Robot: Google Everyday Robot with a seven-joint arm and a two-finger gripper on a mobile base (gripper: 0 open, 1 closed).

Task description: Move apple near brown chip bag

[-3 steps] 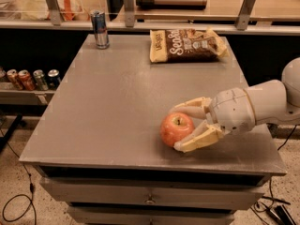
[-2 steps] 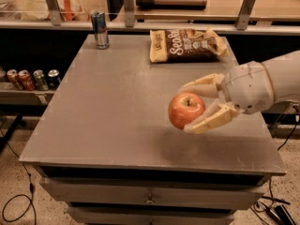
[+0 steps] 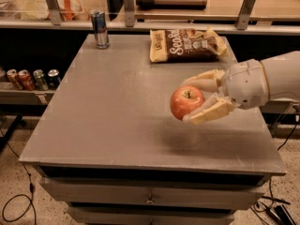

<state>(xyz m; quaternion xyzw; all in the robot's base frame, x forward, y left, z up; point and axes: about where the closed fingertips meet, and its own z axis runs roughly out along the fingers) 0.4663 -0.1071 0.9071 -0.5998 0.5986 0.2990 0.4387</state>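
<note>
1. At far left, note the shelf cans (image 3: pixel 28 78) in a row on a low shelf beside the table (image 3: pixel 108 125).
2. At the table's back left corner, locate the can (image 3: pixel 99 29). It stands upright.
3. At the back edge, right of centre, locate the bag (image 3: pixel 187 45). It lies flat with its lettering facing up.
4. In front of the bag and apart from it, locate the apple (image 3: pixel 187 102). It hangs above the table's right half, stem up, with its shadow on the surface beneath.
5. Check the gripper (image 3: pixel 188 101), which enters from the right edge. Its fingers are clamped on the apple, with the upper finger (image 3: pixel 206 80) over the apple's far side and the lower finger (image 3: pixel 211 112) under its near side. The apple sits at the fingertips and projects left of them.
</note>
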